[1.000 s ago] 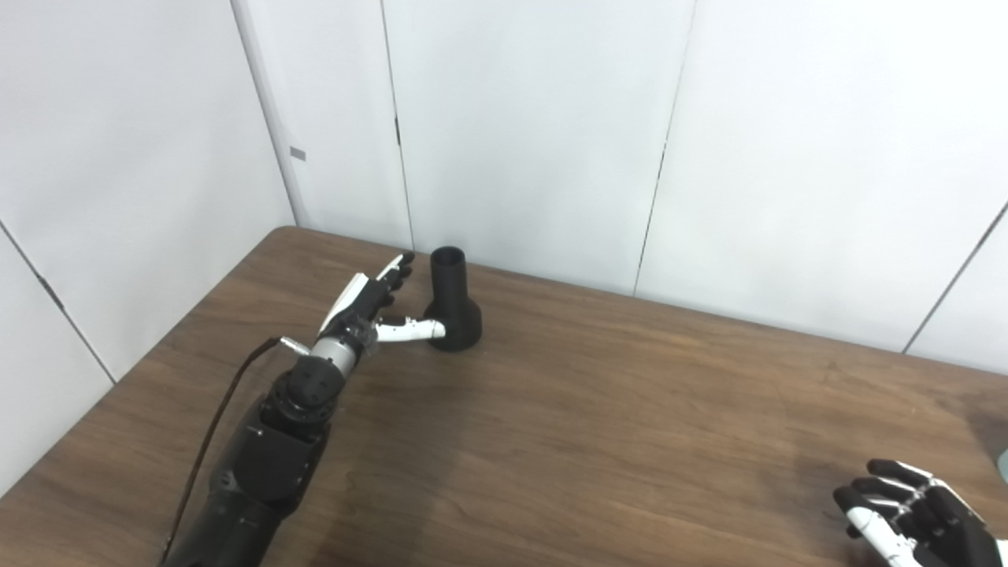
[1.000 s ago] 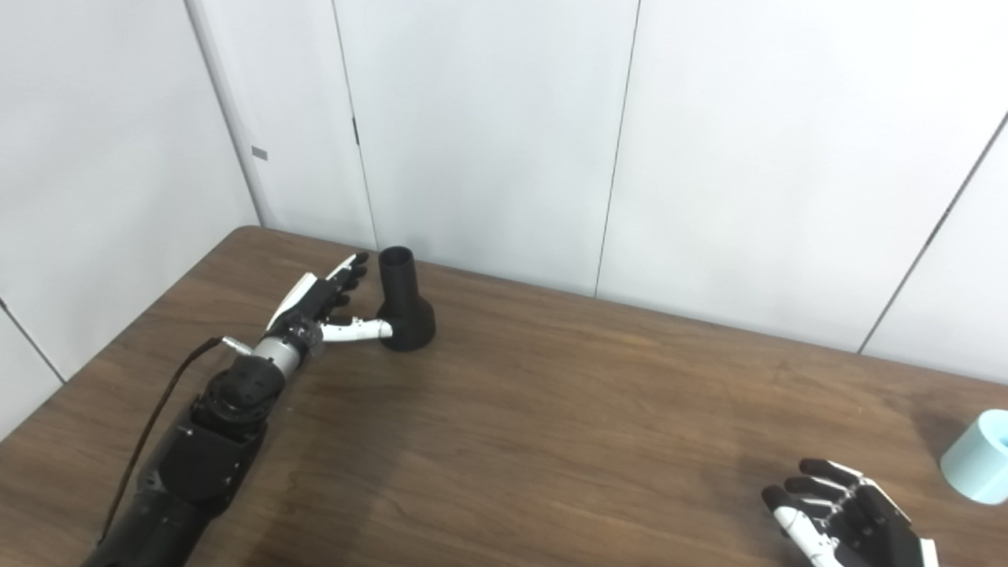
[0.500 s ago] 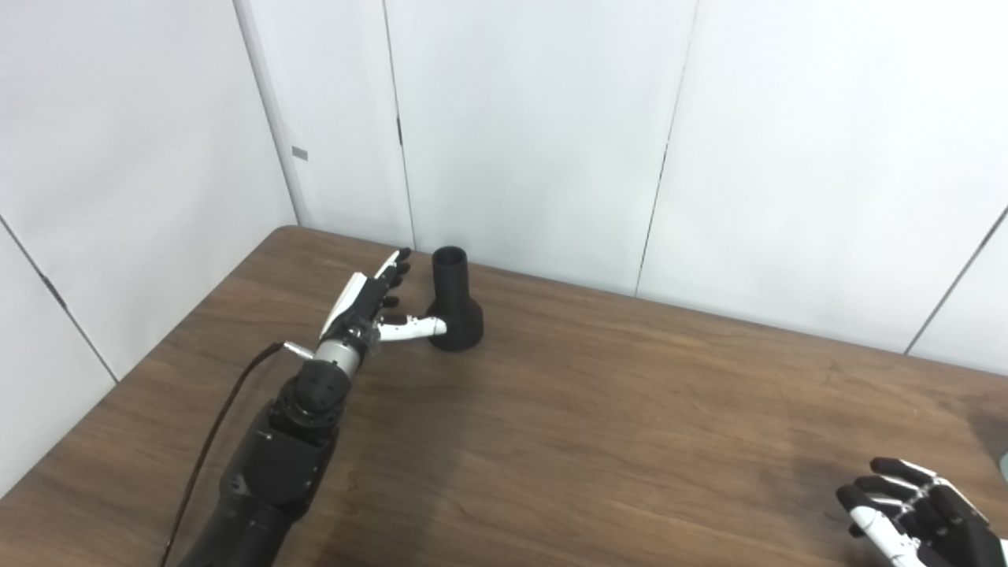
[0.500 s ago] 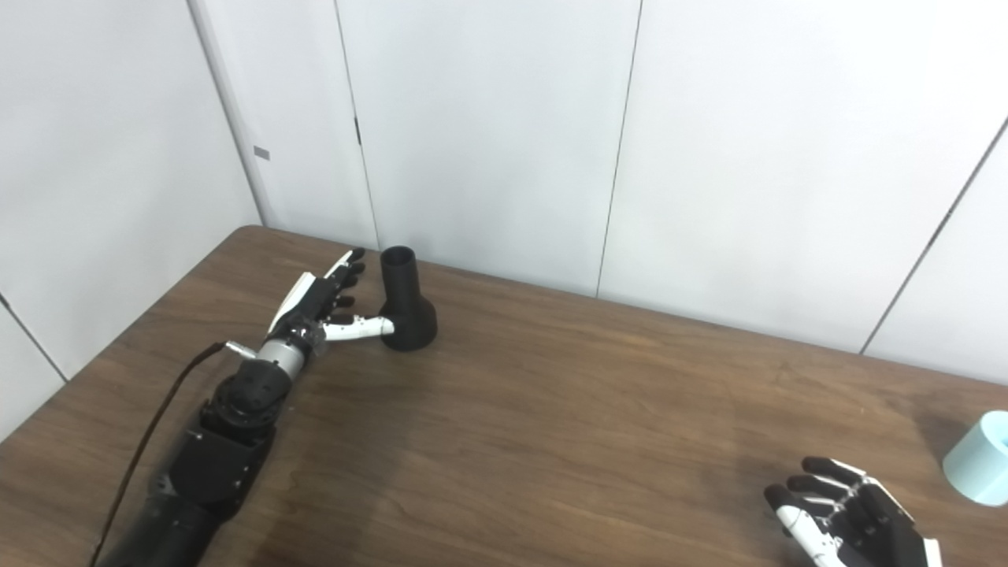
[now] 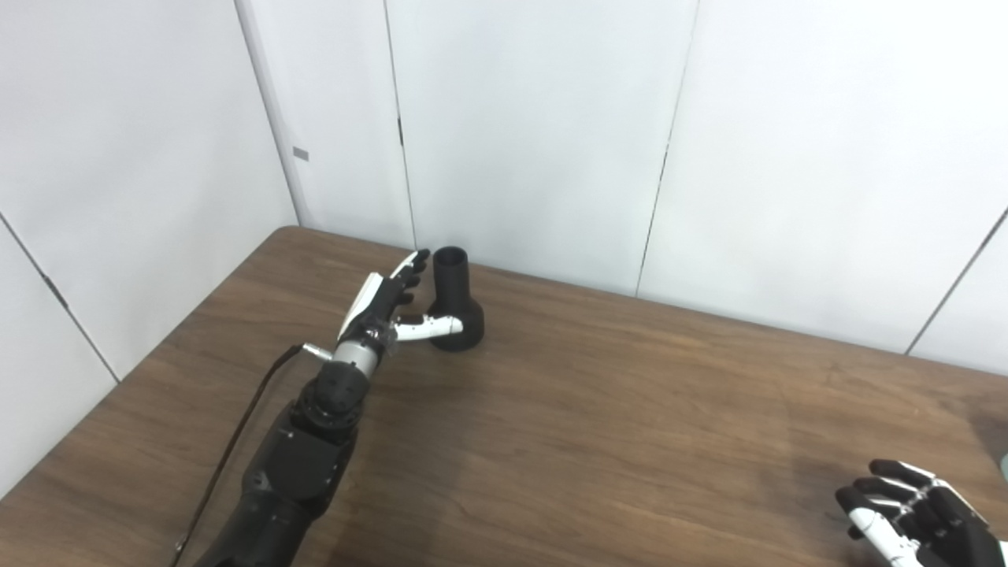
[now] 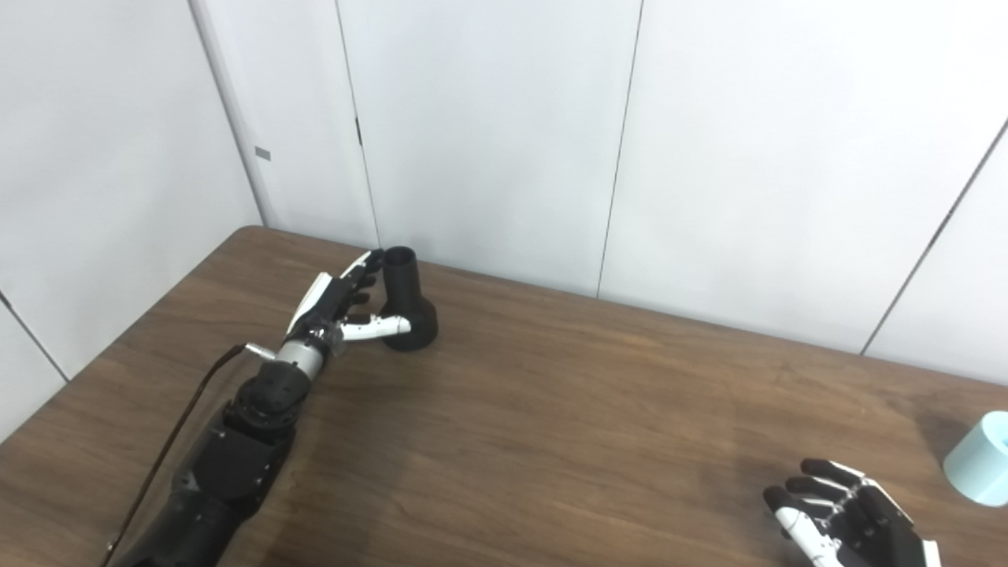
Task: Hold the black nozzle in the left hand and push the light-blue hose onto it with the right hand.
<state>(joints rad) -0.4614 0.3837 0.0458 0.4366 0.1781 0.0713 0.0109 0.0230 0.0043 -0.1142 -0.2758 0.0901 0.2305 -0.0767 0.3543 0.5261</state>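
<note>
A: We start with the table (image 5: 598, 441), dark wood, its near edge and right end cut off by the frame. White wall panels (image 5: 535, 134) stand behind it.

B: Then our left arm (image 5: 291, 465), reaching toward the far left corner, with a cable beside it.

A: Our left hand (image 5: 390, 303) is spread beside the nozzle (image 5: 455, 303), fingers straight along the neck, thumb across the flared base. We can't tell if the thumb touches it; nothing is gripped.

B: The nozzle stands upright, mouth up, near the wall.

A: Our right hand (image 6: 846, 516) sits at the bottom right, partly cut off, fingers loosely apart and holding nothing.

B: The hose (image 6: 979, 461) is only a light-blue end at the right edge; the rest is out of frame. It sits near that hand, apart from it.
</note>
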